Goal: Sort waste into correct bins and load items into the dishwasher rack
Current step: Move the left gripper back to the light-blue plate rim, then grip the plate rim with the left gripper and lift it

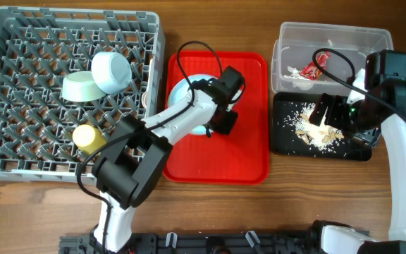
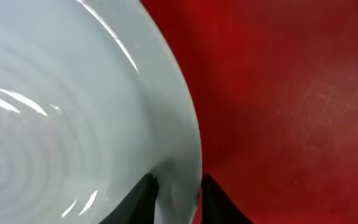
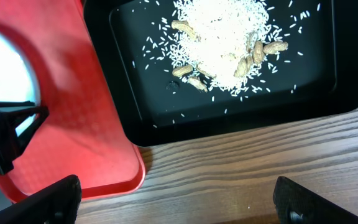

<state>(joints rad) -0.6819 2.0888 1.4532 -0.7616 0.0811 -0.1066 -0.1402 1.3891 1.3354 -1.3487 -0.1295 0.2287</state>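
Seeing left gripper (image 2: 179, 200) narrowed astride right rim of pale blue-white plate (image 2: 73, 124) on red tray (image 2: 291, 93); can't tell if clamped. Also seeing right gripper (image 3: 180, 202) spread wide over near edge of black tray (image 3: 353, 74), rice (image 3: 222, 37) and peanuts (image 3: 253, 59) inside. Noting pale blue bowl (image 1: 111, 70), green bowl (image 1: 82, 87), yellow cup (image 1: 87, 135) in grey rack (image 1: 5, 155) at left.

Overhead light: bright and even; soft shadows on the red tray (image 1: 249, 152) and counter (image 1: 316, 190).
Glare: white streaks across the plate (image 2: 73, 124) in the left wrist view.
Focus: plate soft, very close; rice (image 3: 222, 43) on the black tray (image 3: 353, 62) sharp.
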